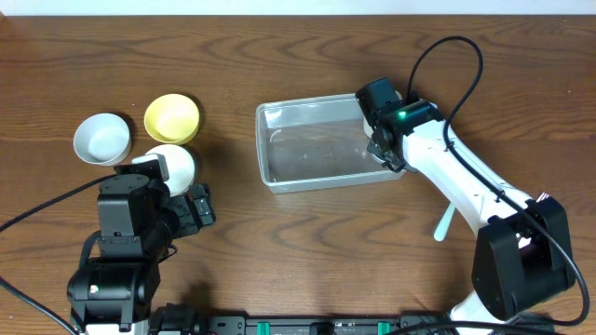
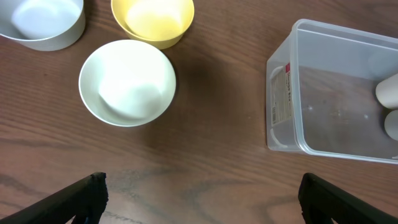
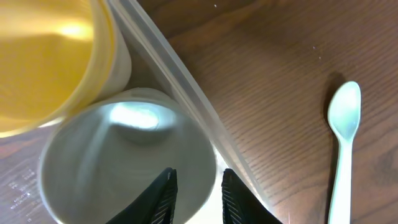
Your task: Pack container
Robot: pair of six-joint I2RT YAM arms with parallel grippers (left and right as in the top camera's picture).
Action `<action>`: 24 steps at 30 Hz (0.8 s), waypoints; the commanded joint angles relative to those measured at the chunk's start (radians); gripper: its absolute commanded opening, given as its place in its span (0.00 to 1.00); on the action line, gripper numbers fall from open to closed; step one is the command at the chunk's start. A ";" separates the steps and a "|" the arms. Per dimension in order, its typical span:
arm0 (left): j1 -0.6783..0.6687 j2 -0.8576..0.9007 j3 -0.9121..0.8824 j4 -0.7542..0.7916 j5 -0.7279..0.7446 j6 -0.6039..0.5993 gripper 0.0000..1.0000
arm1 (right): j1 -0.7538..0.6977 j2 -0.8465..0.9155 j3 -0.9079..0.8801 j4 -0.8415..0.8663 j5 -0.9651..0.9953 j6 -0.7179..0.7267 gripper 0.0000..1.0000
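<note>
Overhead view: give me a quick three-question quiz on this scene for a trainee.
1. True or false: the spoon lies inside the container.
2. How many round bowls stand left of the container?
3. Which gripper is at the container? A) left B) right C) both

Key:
1. False: it lies outside, on the table.
2. Three: far white bowl, yellow bowl, near white bowl.
3. B: the right gripper straddles the rim of a pale cup inside it, and the left gripper is by the bowls.
</note>
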 commanded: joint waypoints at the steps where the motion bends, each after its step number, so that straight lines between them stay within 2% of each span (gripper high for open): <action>1: 0.006 0.000 0.022 0.000 0.006 -0.002 0.98 | 0.001 -0.044 0.012 0.021 -0.005 -0.065 0.25; 7: 0.006 0.000 0.022 0.000 0.006 -0.002 0.98 | 0.001 -0.164 0.025 0.088 -0.023 -0.210 0.25; 12: 0.006 0.000 0.022 0.000 0.006 -0.002 0.98 | -0.046 -0.257 0.027 0.114 0.016 -0.278 0.30; 18: 0.006 0.000 0.022 0.000 0.006 -0.002 0.98 | -0.180 -0.222 0.026 0.064 -0.057 -0.354 0.34; 24: 0.005 0.000 0.022 0.000 0.007 -0.002 0.98 | -0.309 -0.128 0.026 0.052 -0.203 -0.449 0.33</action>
